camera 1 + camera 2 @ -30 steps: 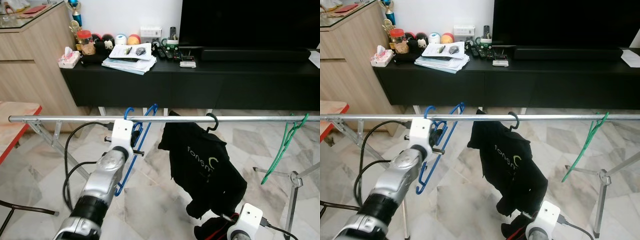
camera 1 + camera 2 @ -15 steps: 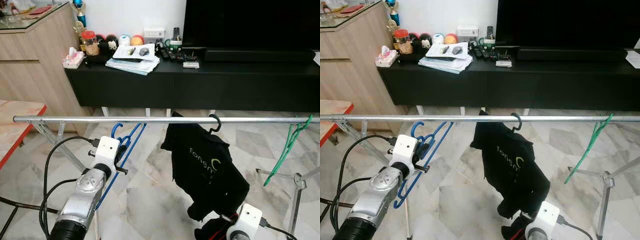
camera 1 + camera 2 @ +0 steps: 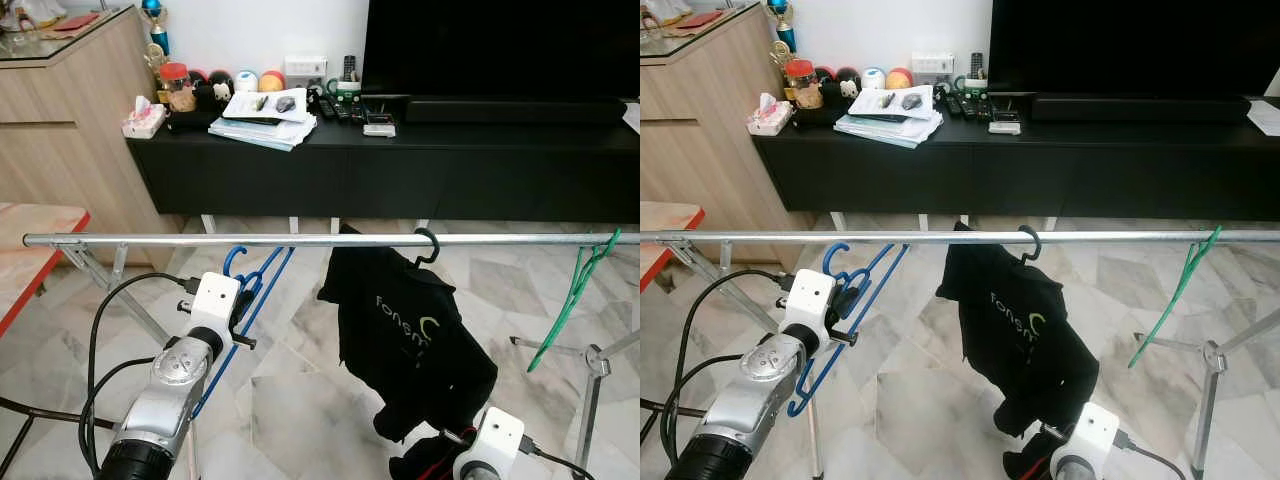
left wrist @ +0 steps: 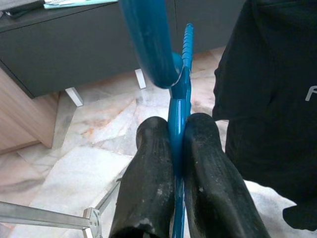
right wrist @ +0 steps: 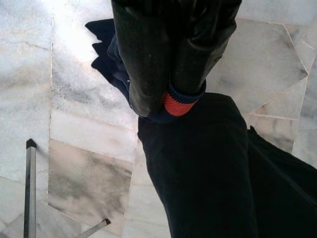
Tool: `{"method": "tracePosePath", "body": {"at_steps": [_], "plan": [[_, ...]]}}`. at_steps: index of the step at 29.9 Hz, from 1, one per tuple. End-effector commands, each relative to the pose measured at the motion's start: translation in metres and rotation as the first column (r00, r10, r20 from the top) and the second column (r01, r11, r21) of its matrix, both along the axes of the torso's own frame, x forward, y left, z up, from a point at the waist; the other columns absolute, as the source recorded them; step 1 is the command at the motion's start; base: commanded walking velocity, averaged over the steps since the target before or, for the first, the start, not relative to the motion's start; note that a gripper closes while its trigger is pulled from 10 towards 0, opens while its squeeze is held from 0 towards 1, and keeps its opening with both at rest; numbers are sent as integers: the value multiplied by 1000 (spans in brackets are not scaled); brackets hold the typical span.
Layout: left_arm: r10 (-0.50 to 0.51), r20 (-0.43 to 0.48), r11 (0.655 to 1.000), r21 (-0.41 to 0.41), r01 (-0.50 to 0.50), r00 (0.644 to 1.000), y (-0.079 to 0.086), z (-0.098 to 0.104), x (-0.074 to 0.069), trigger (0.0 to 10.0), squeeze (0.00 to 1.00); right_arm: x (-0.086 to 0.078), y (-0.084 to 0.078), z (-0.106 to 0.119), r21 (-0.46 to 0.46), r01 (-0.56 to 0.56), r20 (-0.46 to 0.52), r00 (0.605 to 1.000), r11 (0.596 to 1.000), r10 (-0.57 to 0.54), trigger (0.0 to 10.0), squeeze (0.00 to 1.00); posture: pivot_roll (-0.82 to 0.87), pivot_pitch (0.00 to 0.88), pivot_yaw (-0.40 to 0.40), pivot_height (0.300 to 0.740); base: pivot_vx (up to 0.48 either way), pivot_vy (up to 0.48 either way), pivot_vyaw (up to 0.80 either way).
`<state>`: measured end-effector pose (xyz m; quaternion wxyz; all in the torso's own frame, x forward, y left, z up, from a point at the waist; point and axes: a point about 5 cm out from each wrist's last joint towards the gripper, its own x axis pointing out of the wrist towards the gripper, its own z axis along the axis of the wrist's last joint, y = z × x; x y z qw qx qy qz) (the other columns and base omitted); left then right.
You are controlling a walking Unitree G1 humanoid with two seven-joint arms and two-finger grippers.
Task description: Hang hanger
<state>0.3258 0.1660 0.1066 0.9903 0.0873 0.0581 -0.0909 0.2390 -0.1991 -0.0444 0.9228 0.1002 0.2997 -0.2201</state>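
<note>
At the far left stands a wooden cabinet point(image 3: 60, 130), and beside it a long black TV bench point(image 3: 400, 160) carries a tissue box point(image 3: 140, 120), a stack of papers point(image 3: 262, 115) and remote controls point(image 3: 350, 108) under a dark television point(image 3: 500, 45). In front, a metal rail point(image 3: 300, 240) runs across the room above the marble floor point(image 3: 290, 400). The left gripper point(image 4: 177, 153) is raised just below the rail, its jaws closed tight on the stem of a blue hanger point(image 3: 250, 290); the hanger's hook sits just under the rail, and whether it touches cannot be told. To the right, a black jacket point(image 3: 415, 340) with pale lettering hangs from the rail on a black hanger point(image 3: 428, 243). Lower down, the right gripper point(image 5: 171, 91) has its jaws pinched on the jacket's red-and-navy cuff point(image 5: 181, 101). Near the rail's right end a green hanger point(image 3: 575, 295) hangs tilted.
</note>
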Motion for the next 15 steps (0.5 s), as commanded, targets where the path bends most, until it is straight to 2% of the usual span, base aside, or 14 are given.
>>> {"method": "tracePosePath", "body": {"at_steps": [1,7,9,10,15], "plan": [[-6,30,1000,21,5,1000,1,6,2,10000,0,-3,1,-3,-3,-7,-17,1000,1000,7,10000,0,-45,46,48,740,0,0,0],[-7,30,1000,29,6,1000,4,3,-2,10000,0,-4,1,-3,-2,-8,-17,1000,1000,8,10000,0,-45,45,49,740,0,0,0],[57,76,998,34,-60,995,25,-17,-15,10000,0,-1,-2,0,-13,-11,-9,1000,1000,11,10000,0,-50,75,31,740,0,0,0],[65,97,997,35,-68,993,29,-20,-19,10000,0,0,-2,0,-16,-10,-7,1000,1000,10,10000,0,-50,75,31,740,0,0,0],[31,98,998,54,-36,995,27,-24,-25,10000,0,0,-3,0,-17,-5,-7,1000,1000,5,10000,0,-45,76,33,740,0,0,0]]}}
